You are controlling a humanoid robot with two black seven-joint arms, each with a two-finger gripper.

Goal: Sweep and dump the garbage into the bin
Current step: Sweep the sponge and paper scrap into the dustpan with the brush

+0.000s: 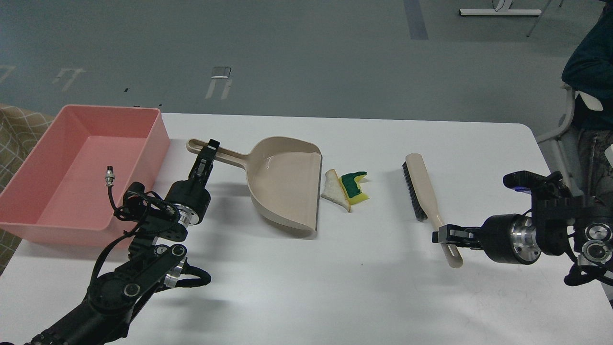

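The garbage lies mid-table: a white bread-like slice (pixel 331 190) and a yellow sponge piece with a green top (pixel 354 186), touching each other just right of the mouth of the beige dustpan (pixel 287 184). The pink bin (pixel 57 191) stands at the left table edge and is empty. My left gripper (pixel 210 148) is at the dustpan's handle (pixel 225 154); its dark fingers cannot be told apart. A beige brush with black bristles (pixel 421 189) lies right of the garbage. My right gripper (pixel 446 235) straddles the brush's handle near its end, closed on it.
The white table's (pixel 335 287) far edge runs just behind the bin and dustpan. A seated person (pixel 591 72) and a chair are beyond the right edge. A patterned fabric surface (pixel 19 129) is at the far left.
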